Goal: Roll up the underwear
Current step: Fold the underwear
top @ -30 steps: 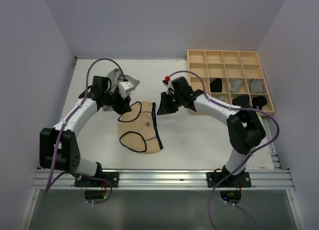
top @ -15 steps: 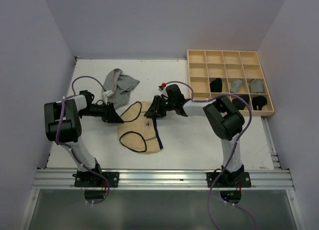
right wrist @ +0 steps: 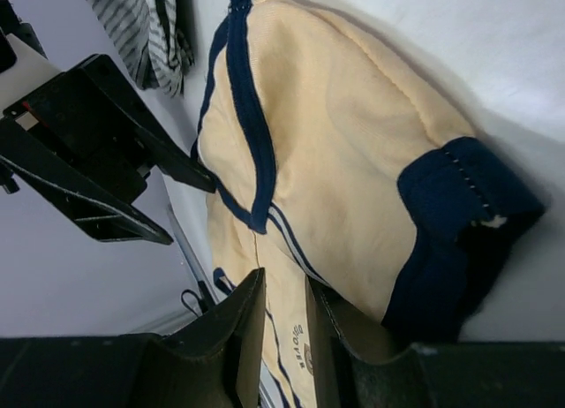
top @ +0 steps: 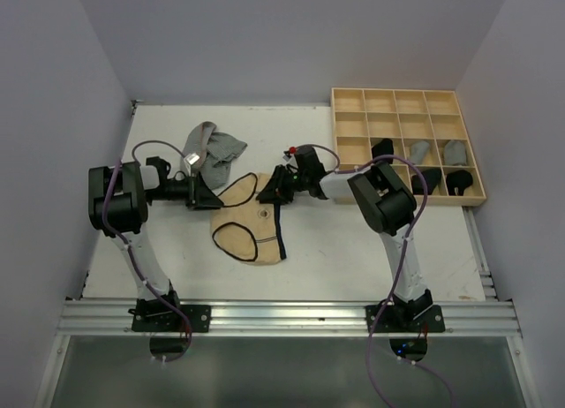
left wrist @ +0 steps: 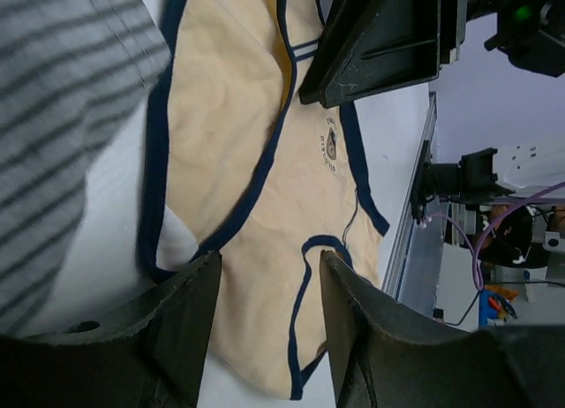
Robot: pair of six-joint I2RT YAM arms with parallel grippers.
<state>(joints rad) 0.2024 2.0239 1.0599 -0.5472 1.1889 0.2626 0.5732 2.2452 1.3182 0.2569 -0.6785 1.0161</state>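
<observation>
White table (top: 353,249) carries soft, flat tan-beige underwear (top: 256,236) with navy trim. My left claw (left wrist: 269,265) is spread. Whether my narrowly parted right claw (right wrist: 284,284) pinches cloth, I cannot tell.

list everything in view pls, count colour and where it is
tan underwear: one, tan with navy trim, flat at table centre
grey striped underwear: one, grey, bunched beyond the tan one, to the left
rolled underwear: at least five, three black and two grey, in the tray's nearer rows; an arm hides part
grid tray: one, pale wood, far right corner
table: one, white
left end effector: one, black, at the tan piece's left edge
right end effector: one, black, at its far right edge
</observation>
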